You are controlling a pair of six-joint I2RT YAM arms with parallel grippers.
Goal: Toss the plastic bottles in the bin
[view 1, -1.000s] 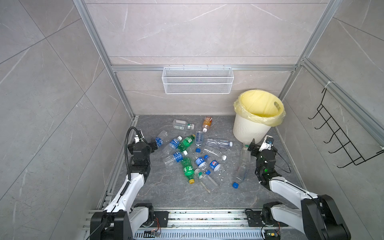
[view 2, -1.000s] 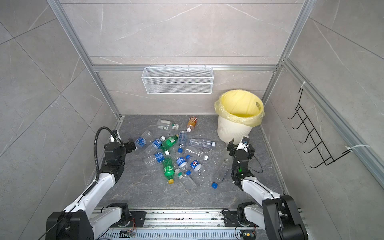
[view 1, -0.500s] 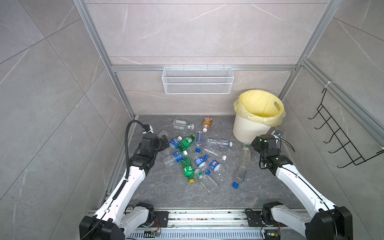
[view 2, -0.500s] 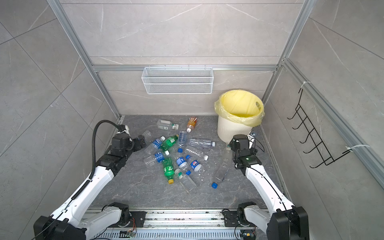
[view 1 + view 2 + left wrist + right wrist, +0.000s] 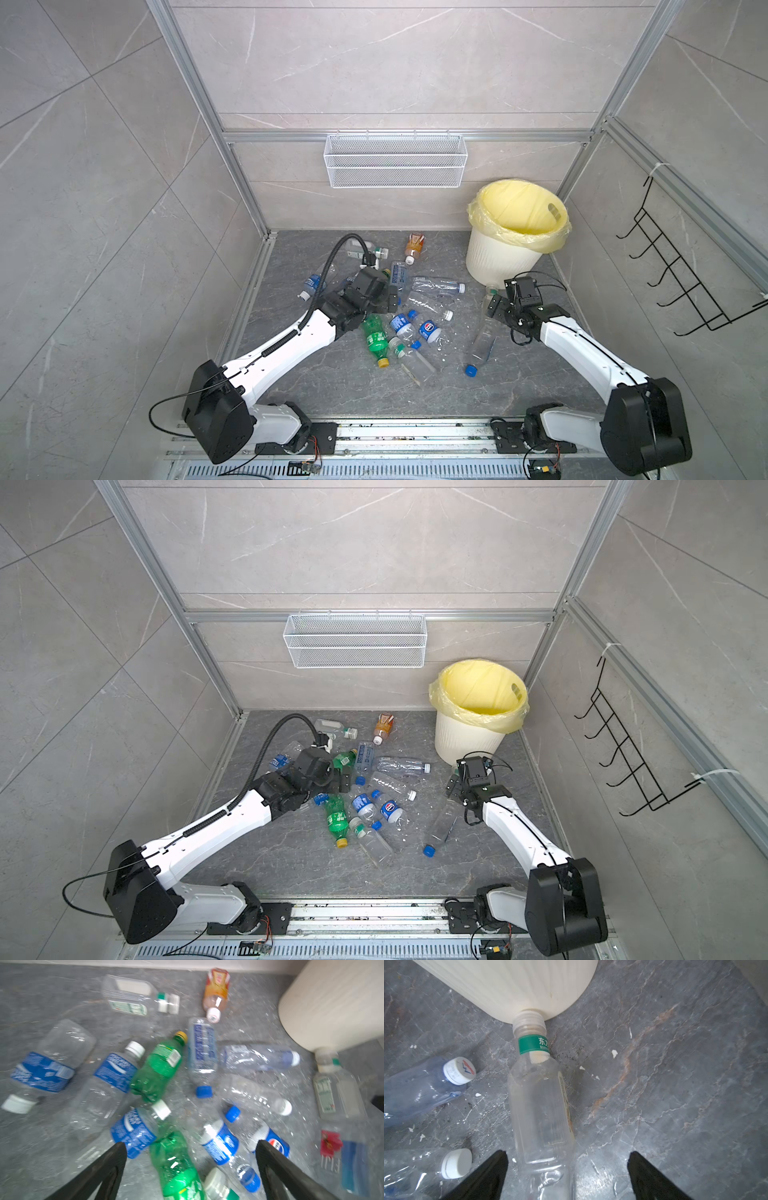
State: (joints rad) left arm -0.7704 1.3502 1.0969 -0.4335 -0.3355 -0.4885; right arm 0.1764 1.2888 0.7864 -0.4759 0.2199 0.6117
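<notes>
bottles (image 5: pixel 428 328) loose on floor (image 5: pixel 332 386), both grippers spread wide

bin (image 5: pixel 498 257): upright in far right corner of floor, cream, ribbed, lined with pale yellow bag (image 5: pixel 519 208).

bottles: lying on their sides across middle of floor, from near left edge toward bin, none in either gripper. orange-labelled bottle (image 5: pixel 414 245) close to far edge, white cap pointing toward near edge. blue-labelled bottle (image 5: pixel 309 284) closest to left edge.

left gripper (image 5: pixel 390 297): reaching over middle of heap in both top views. same gripper (image 5: pixel 190 1147) in left wrist view: fingers (image 5: pixel 116 1157) well apart, clasping nothing, green bottle (image 5: pixel 172 1163) on floor below gap, blue-labelled bottles to either side of it. view somewhat blurred.

right gripper (image 5: pixel 492 305): low over floor just in front of bin, toward right edge. same gripper (image 5: pixel 569 1154) in right wrist view: fingers parted wide, clamped on nothing. clear bottle with green neck band (image 5: pixel 539 1105) flat on floor, base end between fingers and nearer one of them, contact with that finger not clear; pale cap against foot of bin. two more clear bottles with white caps just beside it.

long clear bottle with blue cap (image 5: pixel 482 343): on floor on near-edge side of right gripper, cap toward near edge.

wire basket (image 5: pixel 395 162) on back wall, black hook rack (image 5: pixel 681 282) on right wall.
</notes>
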